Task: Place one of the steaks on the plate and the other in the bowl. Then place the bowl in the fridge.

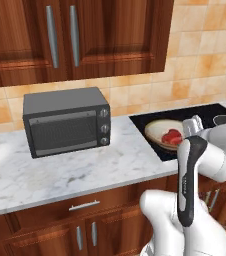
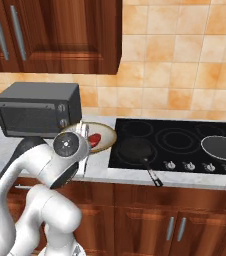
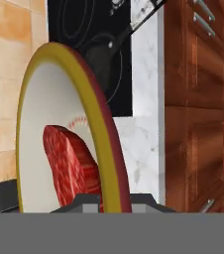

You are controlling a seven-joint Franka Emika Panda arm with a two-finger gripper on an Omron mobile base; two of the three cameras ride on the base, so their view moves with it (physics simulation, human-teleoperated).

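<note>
**Bowl with steak held at the cooktop's edge**

My claw point(image 3: 115, 201) is clamped narrow on the rim of the shallow round bowl with tan-brown rim and cream-white inside point(image 3: 59, 99), one tip either side of the wall. In the bowl lies the raw deep-red steak slab point(image 3: 72, 166), resting against the inner face close to the gripped rim. In the hand view the bowl appears at a slant. The left base view shows the bowl point(image 1: 161, 131) over the near left corner of the black glass cooktop point(image 1: 195, 117), beside the grey toaster oven point(image 1: 65, 120) on the white marble counter point(image 1: 60, 172). The right base view adds two dark frying pans, one with a long handle point(image 2: 137, 150) just right of the bowl, the other point(image 2: 222, 146) at the cooktop's far right.
</note>
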